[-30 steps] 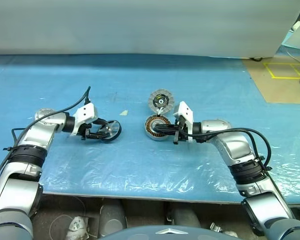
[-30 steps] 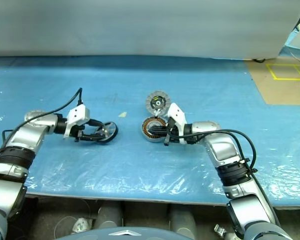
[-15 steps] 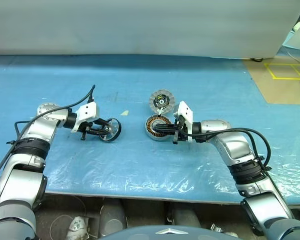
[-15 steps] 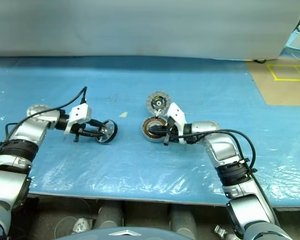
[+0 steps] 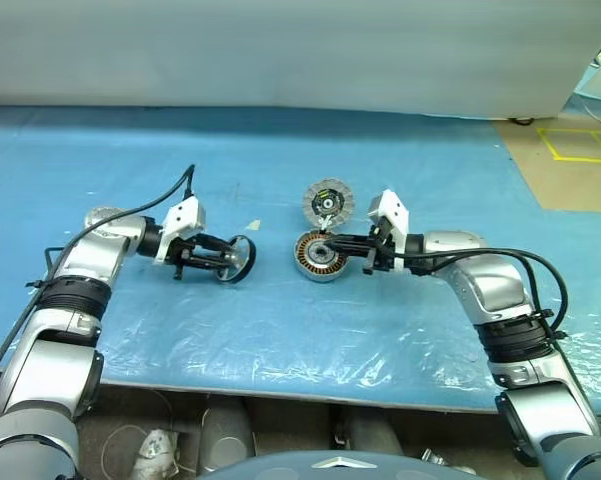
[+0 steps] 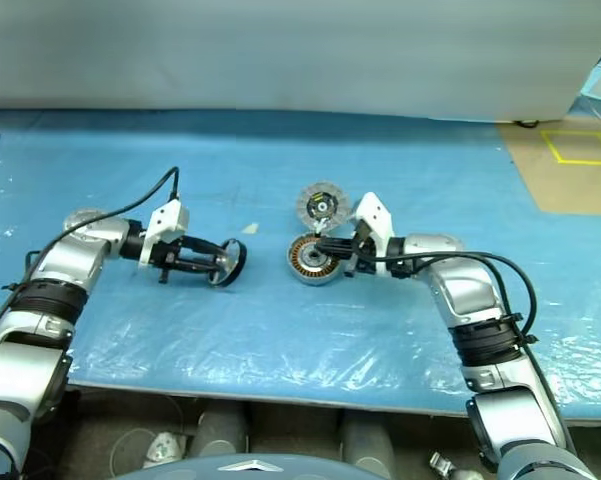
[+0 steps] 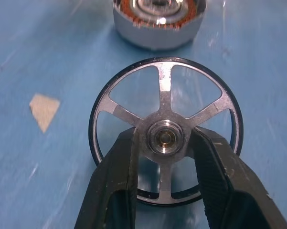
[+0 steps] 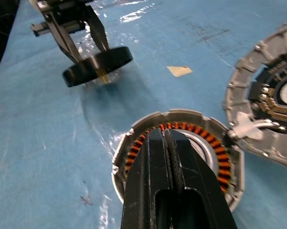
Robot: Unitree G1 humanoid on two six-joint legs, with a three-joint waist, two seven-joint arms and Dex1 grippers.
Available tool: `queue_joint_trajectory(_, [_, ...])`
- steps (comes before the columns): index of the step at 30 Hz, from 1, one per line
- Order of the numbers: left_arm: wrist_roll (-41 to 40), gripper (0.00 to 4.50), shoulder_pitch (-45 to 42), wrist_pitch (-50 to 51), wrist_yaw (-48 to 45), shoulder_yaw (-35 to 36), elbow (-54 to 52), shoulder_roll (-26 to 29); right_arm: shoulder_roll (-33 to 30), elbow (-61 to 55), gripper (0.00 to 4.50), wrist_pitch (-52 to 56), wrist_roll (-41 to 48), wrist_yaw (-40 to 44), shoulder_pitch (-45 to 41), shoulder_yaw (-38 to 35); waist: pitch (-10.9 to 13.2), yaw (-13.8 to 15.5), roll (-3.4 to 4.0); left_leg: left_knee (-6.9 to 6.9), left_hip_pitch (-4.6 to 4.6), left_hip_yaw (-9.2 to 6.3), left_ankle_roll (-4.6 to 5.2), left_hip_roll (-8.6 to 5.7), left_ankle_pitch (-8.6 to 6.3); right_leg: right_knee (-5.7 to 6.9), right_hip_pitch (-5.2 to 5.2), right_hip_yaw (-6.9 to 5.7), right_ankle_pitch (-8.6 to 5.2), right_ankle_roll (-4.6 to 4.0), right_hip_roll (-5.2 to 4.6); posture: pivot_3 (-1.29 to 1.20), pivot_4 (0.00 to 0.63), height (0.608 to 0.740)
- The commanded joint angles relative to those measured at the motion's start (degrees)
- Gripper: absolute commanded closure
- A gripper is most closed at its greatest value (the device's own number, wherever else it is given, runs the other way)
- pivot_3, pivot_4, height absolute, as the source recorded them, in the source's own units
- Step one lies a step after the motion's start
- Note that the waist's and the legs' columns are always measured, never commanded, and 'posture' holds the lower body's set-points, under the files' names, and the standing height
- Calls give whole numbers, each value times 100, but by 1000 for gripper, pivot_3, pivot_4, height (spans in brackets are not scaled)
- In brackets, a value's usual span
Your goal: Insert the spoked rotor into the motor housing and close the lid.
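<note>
The spoked rotor (image 7: pixel 165 81), a dark-rimmed wheel with silver spokes, hangs tilted just above the blue sheet, left of centre. My left gripper (image 7: pixel 165 139) is shut on its hub, one black finger (image 7: pixel 122 162) on each side. The motor housing (image 5: pixel 318 257), with its ring of copper windings (image 8: pixel 218 160), lies flat at mid-table. My right gripper (image 8: pixel 163 134) is shut with nothing in it, its tips over the housing's middle. The ribbed lid (image 5: pixel 327 202) lies tilted just behind the housing, its edge against it.
A blue plastic sheet (image 5: pixel 280 320) covers the table up to its front edge. A small beige scrap (image 5: pixel 249 225) lies between the rotor and the lid. A brown board with yellow tape lines (image 5: pixel 570 145) lies on the table at the far right.
My left gripper has shut on the rotor's hub and carried it up and to the right, toward the housing. My right gripper has drawn back to the right across the housing, staying shut.
</note>
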Motion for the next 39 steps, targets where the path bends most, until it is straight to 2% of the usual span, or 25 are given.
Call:
queue_joint_trajectory(1, [-349, 3145, -382, 377, -11, 226, -450, -112, -267, -297, 4500, 74, 161, 86, 156, -208, 0, 19, 0, -2, -1, -2, 0, 0, 0, 0, 0, -1, 0, 0, 0, 0, 150, 740])
queue_joint_trajectory(6, [-327, 3145, -875, 306, -53, 140, -169, -477, -497, -422, 4500, 84, 159, 68, 460, -214, 1, 30, -1, -5, -3, -4, 0, -2, 0, -4, 1, -1, 0, 0, 0, 0, 150, 740])
queue_joint_trajectory(11, [-112, 3145, -1381, 37, -75, 12, 618, -971, -723, -481, 4500, -57, -11, 13, 708, -175, 1, 24, -2, -1, -3, -5, 0, -2, 0, -4, 2, 1, 0, 1, 0, 0, 150, 740])
queue_joint_trajectory(20, [301, 3145, -1866, -667, -66, -139, 1736, -1680, -928, -991, 4500, 108, 256, -164, 1223, -558, 3, 34, -4, -1, -12, -15, 1, -5, 0, -9, 3, -2, 7, 13, 2, 0, 150, 740])
queue_joint_trajectory(26, [480, 3145, -1924, -1028, -86, -161, 2146, -1879, -847, -1416, 4500, -29, 576, -301, 1486, -1021, 3, 46, -5, -2, -14, -18, 1, -8, 0, -18, 4, -2, 7, 12, 0, 0, 150, 740])
queue_joint_trajectory(39, [501, 3145, -1989, -1358, -122, -35, 2457, -2082, -835, -1730, 4500, -178, 781, -449, 1938, -1194, 3, 57, -5, -4, -16, -25, 1, -9, 0, -47, 16, -5, 7, 12, 0, 0, 150, 740])
